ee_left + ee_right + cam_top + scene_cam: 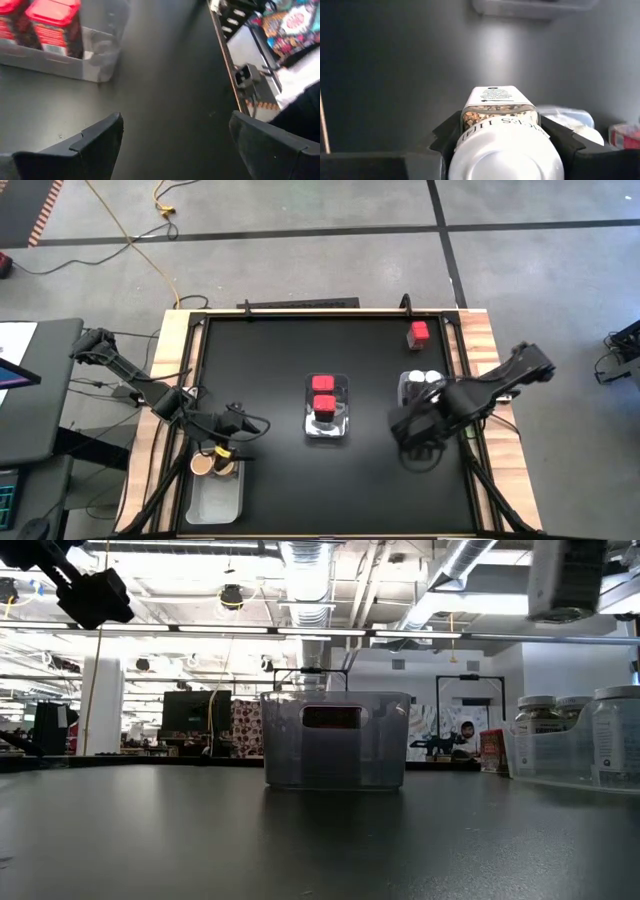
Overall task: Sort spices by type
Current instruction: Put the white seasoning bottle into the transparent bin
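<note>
Low view: black table point(320, 840), bright ceiling lights point(300, 560).

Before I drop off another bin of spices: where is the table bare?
Bare: the far left of the black table, and the near strip between the middle bin and the left bin. Crowded: the right side, where the right fingers grip a white-lidded jar over the right bin.

No text is fully legible. The white-lidded jar point(501, 140) carries printed lettering, seen upside down and partly cut off. The red containers' point(52, 27) label print is unreadable.
</note>
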`<action>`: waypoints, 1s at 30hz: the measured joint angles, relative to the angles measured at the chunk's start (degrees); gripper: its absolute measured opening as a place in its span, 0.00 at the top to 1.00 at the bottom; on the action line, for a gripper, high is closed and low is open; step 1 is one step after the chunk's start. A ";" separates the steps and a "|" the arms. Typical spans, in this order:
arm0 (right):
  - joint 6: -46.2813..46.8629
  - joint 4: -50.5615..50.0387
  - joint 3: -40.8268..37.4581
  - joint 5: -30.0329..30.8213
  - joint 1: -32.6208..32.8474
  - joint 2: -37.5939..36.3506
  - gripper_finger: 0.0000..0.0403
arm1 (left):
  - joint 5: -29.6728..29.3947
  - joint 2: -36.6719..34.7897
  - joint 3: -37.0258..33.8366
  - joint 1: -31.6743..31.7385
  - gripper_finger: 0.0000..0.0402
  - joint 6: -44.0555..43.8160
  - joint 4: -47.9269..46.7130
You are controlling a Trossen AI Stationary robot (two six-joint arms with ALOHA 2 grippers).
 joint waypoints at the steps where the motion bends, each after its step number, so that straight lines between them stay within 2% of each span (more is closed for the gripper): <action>1: 0.08 -0.15 -1.71 0.22 -0.18 -2.20 0.45 | -0.97 0.00 0.00 0.00 0.13 -0.64 0.04; 8: 1.97 5.06 -16.49 0.96 -2.40 -15.78 0.45 | -4.58 0.00 0.00 0.02 0.13 -0.39 0.15; 14: -0.71 10.07 -27.66 -0.42 -5.90 -22.87 0.45 | -4.91 0.00 0.00 0.02 0.13 -0.36 0.13; 19: -5.00 14.97 -34.12 -2.42 -8.78 -25.25 0.45 | -5.10 0.01 0.00 0.01 0.13 -0.36 0.13; 30: -13.81 22.27 -41.81 -8.63 -17.53 -25.14 0.45 | -10.26 0.02 0.00 0.00 0.13 2.24 0.13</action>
